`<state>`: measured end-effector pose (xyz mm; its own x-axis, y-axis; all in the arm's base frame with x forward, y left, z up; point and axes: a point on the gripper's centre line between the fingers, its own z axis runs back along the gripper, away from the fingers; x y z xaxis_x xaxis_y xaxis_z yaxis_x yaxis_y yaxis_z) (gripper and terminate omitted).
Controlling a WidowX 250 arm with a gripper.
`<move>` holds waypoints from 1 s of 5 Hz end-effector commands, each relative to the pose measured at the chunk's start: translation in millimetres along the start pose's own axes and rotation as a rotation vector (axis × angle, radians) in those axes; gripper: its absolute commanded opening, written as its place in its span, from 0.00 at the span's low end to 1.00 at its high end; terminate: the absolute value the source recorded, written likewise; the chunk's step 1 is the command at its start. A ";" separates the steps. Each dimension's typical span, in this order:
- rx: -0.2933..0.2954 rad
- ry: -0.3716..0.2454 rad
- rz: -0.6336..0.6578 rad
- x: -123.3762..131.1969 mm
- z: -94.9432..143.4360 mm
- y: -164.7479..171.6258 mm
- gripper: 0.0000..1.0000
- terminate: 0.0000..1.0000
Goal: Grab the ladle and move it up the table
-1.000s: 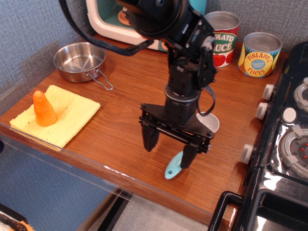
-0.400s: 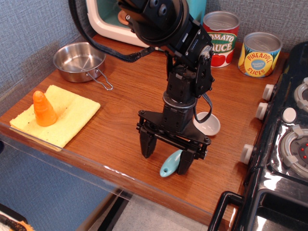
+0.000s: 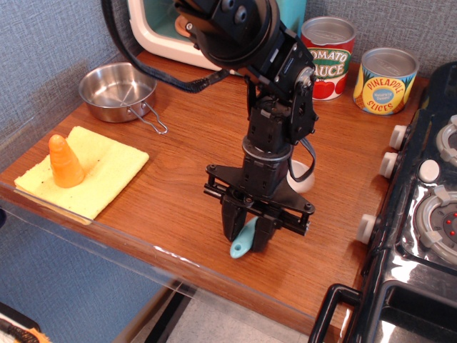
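Pinching the ladle's [image 3: 243, 239] smooth blue handle — black gripper [image 3: 246, 234].

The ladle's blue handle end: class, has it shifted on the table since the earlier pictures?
Yes. The ladle handle end has slid left, away from the stove, along the table front edge, with the pincer now shut on it.

blue-grey textured wall [image 3: 50, 43] behind, black toy stove [image 3: 421, 236] at right, evenly lit.
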<state>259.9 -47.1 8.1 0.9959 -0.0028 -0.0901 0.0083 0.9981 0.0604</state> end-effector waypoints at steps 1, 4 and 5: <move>-0.018 -0.042 -0.003 6.2 11.7 3.7 0.00 0.00; -0.161 -0.250 -0.039 76.1 92.4 -10.1 0.00 0.00; -0.131 -0.220 -0.049 109.2 81.3 -23.2 0.00 0.00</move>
<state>370.0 -72.8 55.3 0.9971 -0.0476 0.0596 0.0513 0.9968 -0.0610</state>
